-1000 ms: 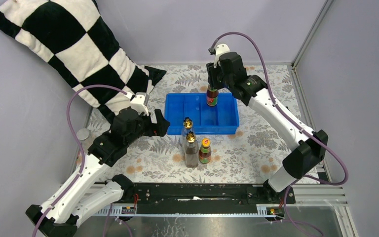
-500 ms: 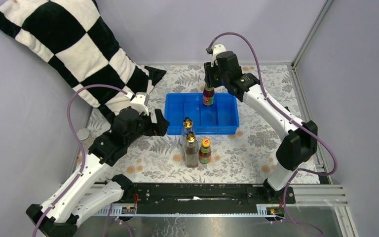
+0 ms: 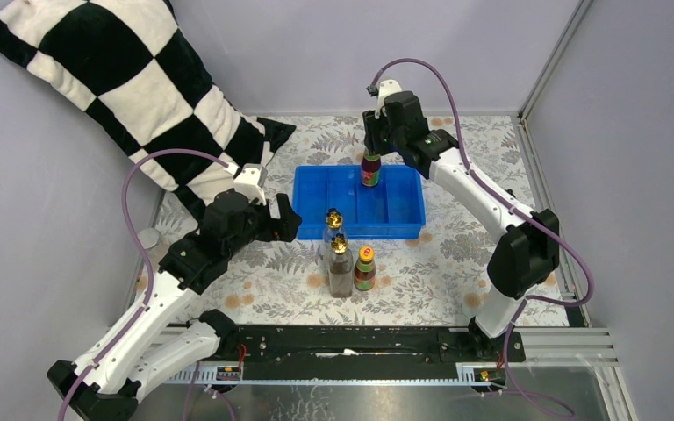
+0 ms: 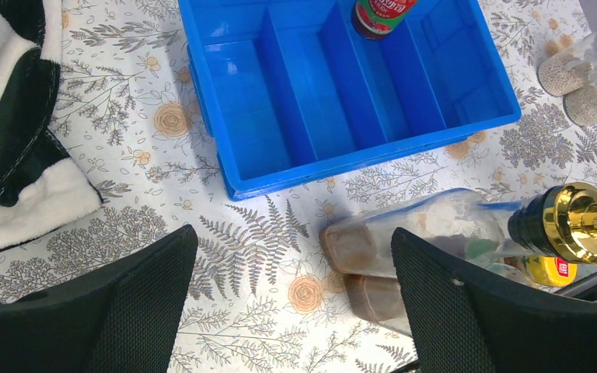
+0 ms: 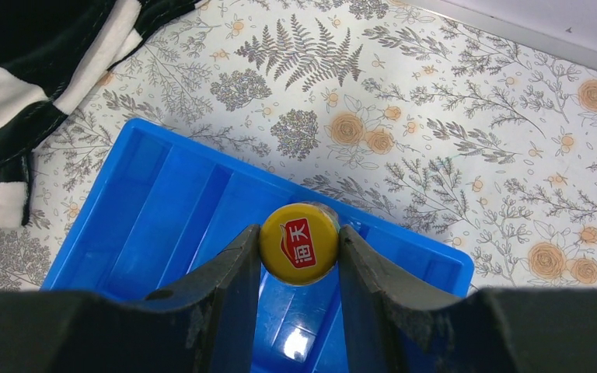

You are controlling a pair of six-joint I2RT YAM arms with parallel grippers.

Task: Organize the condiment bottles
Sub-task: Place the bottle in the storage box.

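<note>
Right gripper (image 5: 298, 233): clamped on orange-capped bottle (image 3: 370, 172), 12 o'clock end of blue tray (image 3: 314, 200) | left gripper (image 4: 291, 237): jaws apart, empty | outstanding, 6 o'clock of tray: gold-spouted bottles (image 3: 340, 265), second orange-capped bottle (image 3: 365, 270) | nothing released yet.

Blue compartment tray (image 3: 399, 209): four compartments, centre of frame.
Black-and-white checkered pillow (image 3: 114, 88): upper left, lower corner on the cloth.
Floral-print tablecloth (image 3: 456, 254): under both.

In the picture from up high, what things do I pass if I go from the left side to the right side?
Checkered pillow → left gripper → pair of gold-spouted bottles → orange-capped bottle on the table. Blue tray and the held bottle overlap these, so skipped.
</note>
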